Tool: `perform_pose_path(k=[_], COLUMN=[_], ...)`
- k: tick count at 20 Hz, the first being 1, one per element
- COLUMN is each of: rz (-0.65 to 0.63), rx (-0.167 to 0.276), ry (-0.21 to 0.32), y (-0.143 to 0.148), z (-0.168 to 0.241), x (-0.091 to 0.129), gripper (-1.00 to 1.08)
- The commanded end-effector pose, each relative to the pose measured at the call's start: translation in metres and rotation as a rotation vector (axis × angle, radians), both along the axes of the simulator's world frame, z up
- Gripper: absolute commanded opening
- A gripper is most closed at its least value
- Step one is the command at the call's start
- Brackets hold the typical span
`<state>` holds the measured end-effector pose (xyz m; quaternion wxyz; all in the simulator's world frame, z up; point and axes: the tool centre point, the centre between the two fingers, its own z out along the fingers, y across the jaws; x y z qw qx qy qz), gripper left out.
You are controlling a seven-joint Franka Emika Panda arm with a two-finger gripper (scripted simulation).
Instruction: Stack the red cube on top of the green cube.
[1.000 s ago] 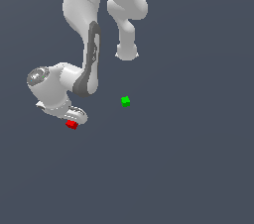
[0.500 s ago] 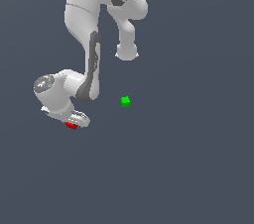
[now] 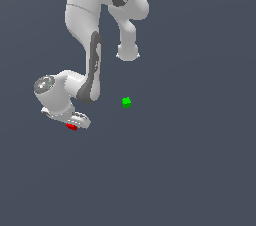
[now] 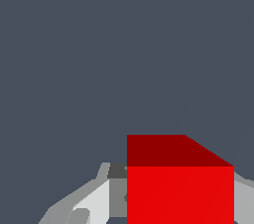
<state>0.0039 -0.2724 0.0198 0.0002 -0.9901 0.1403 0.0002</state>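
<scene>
The red cube [image 3: 71, 127] sits low on the exterior view's left, partly covered by my white gripper [image 3: 75, 123]. In the wrist view the red cube [image 4: 179, 188] fills the space between my fingers [image 4: 96, 200], which press against both of its sides. My gripper [image 4: 180, 208] is shut on it, and the cube looks to be at floor level. The green cube [image 3: 126, 102] lies by itself, apart from the red cube, on the exterior view's right and a little farther back. It does not show in the wrist view.
The floor [image 3: 190, 170] is a plain dark grey surface. My arm's white links [image 3: 85, 25] rise above and behind the gripper, and the elbow [image 3: 127, 52] hangs over the area behind the green cube.
The wrist has shifted slightly to the exterior view's right and lower over the red cube, then held nearly still. Neither cube has moved.
</scene>
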Motion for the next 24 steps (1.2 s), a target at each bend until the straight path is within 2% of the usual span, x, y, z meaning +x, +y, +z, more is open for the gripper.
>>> perform_pose_path(k=[1,8,18,24], rz=[0.0,0.0,0.0,-0.001], rx=[0.0,0.0,0.0,0.0], ry=[0.0,0.0,0.0,0.0], y=[0.0,0.0,0.001,0.0], z=[0.0,0.015,0.08,0.099], x=[0.0,-0.001,-0.001,-0.001], gripper=[-1.0,-1.0,-1.0,-1.0])
